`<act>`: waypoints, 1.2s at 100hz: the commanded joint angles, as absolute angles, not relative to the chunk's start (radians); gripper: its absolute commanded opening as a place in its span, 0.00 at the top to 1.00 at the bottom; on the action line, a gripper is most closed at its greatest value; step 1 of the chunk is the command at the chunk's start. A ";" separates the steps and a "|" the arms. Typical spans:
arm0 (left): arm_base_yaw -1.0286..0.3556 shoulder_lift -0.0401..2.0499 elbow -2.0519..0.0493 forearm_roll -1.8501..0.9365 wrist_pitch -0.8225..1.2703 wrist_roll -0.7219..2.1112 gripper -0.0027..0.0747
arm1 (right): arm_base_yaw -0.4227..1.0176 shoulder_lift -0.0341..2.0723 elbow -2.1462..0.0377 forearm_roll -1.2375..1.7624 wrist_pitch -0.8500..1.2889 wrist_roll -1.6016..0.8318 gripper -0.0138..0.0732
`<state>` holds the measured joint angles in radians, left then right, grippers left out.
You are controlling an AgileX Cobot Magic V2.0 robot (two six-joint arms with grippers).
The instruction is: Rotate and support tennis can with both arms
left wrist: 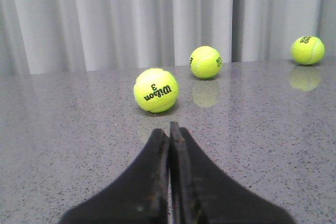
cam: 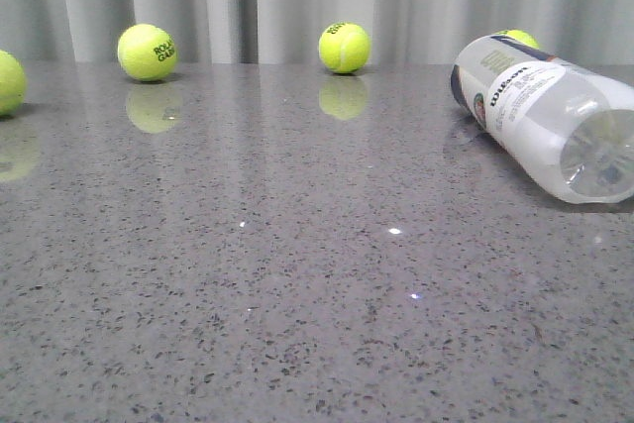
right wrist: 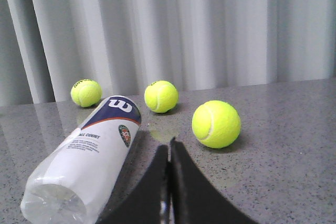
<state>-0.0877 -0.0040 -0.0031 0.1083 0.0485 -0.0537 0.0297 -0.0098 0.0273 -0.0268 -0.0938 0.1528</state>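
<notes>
Lying on side, tennis can [right wrist: 86,174] beside right end effector [right wrist: 169,153], apart; both end effectors clenched, left end effector [left wrist: 169,132] empty.

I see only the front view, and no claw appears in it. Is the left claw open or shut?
Observer: The left claw is shut, with its jaws pressed together and nothing between them.
Operator: And the right one?
Observer: The right claw is shut too, and empty.
Operator: Where is the tennis can relative to it?
Observer: The tennis can lies on its side beside that claw, with its clear end toward the wrist camera. I see no contact between them.
</notes>
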 commanded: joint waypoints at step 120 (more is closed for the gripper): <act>-0.084 -0.043 0.045 0.108 -0.031 -0.063 0.99 | 0.025 0.702 -0.915 0.035 0.886 0.130 0.89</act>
<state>-0.0877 -0.0040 -0.0031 0.1083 0.0485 -0.0537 0.0297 0.6437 -0.8683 0.0280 0.9277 0.1462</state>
